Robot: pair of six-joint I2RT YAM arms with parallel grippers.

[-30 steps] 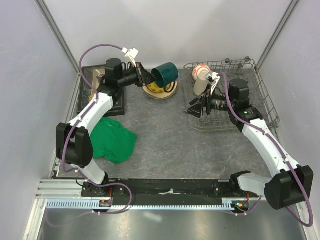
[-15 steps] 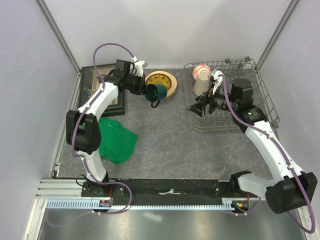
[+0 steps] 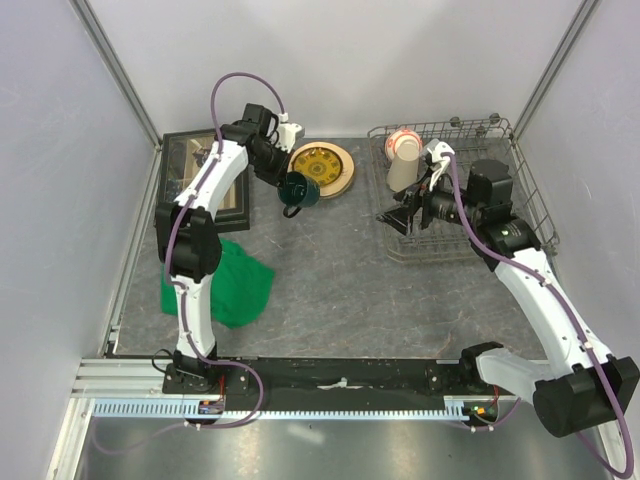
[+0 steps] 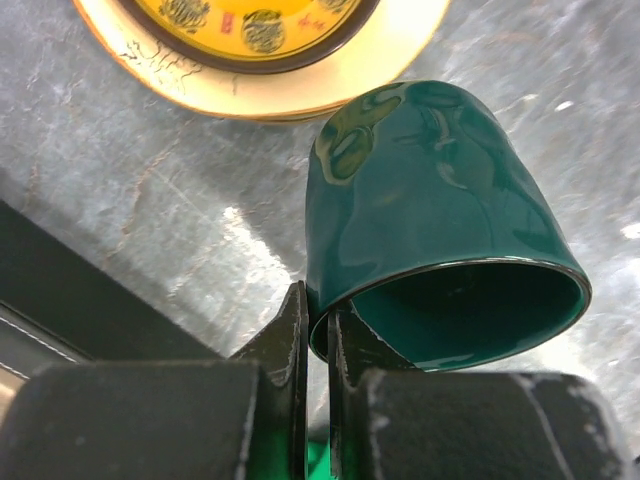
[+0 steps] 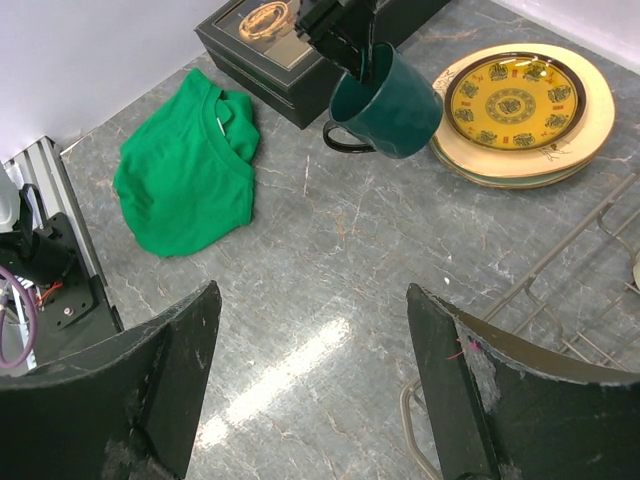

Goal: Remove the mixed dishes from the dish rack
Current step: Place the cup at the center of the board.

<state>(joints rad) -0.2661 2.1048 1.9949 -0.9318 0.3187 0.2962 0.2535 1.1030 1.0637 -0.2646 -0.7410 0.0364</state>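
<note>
Change since earlier: your left arm has carried the dark green mug (image 3: 297, 188) from above the plate stack (image 3: 322, 168) down to its near-left side.
Left gripper: the left gripper (image 4: 318, 320) is pinched narrow on the mug's rim, one finger inside and one outside.
Mug position: it hangs tilted, mouth towards the wrist camera, just beside the plates. You cannot tell from these views whether its base touches the table (image 3: 330, 290) yet.
Right gripper: the right gripper (image 5: 312, 300) is spread wide and holds nothing, hovering at the front-left corner of the dish rack (image 3: 530, 200).
Still in rack: a beige cup (image 3: 403, 165) stands at the rack's far-left end, with a small patterned piece just behind it.
Step in hand: setting the mug down next to the plates, by my reading.
Next move: lower and level the mug until it rests upright, then open the fingers. Mind the plate rim close by.
Surface: grey stone-look tabletop, glossy in places.
Room: pale walls on three sides. A green cloth (image 3: 235, 285) and a black box (image 3: 200, 175) lie at the left.
</note>
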